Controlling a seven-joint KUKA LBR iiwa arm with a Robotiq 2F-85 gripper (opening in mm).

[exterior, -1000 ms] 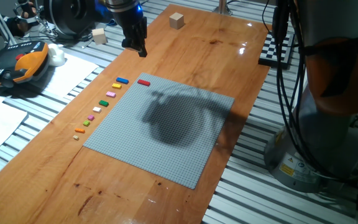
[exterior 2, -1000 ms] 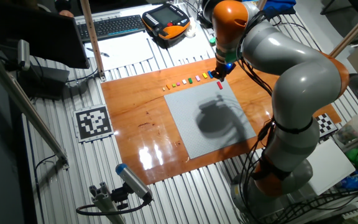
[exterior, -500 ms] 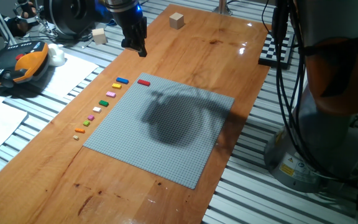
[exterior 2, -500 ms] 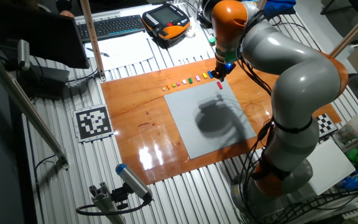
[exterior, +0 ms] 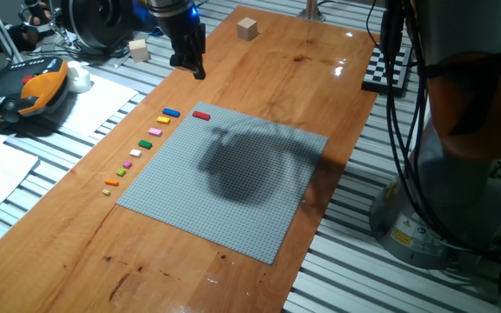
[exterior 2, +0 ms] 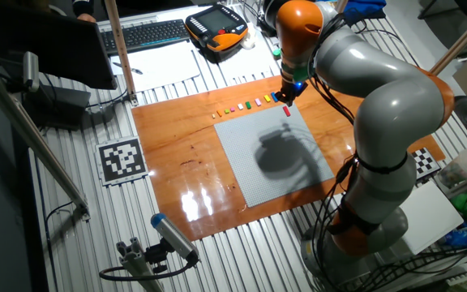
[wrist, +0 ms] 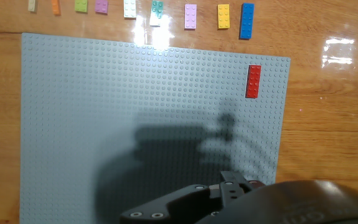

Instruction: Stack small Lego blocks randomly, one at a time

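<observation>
The tool point(exterior: 190, 68) hangs above the counter point(exterior: 320, 78), beyond the baseplate point(exterior: 224, 178) corner; it is clenched, and nothing visible is held. A red block point(wrist: 253, 81) sits on the baseplate near that corner. The other blocks lie in a row point(exterior: 137, 149) on the counter beside the baseplate edge, blue block point(wrist: 247, 20) at the end.

Arm reaching far, tool point(exterior: 195, 69) pointing down, prob. empty
</observation>
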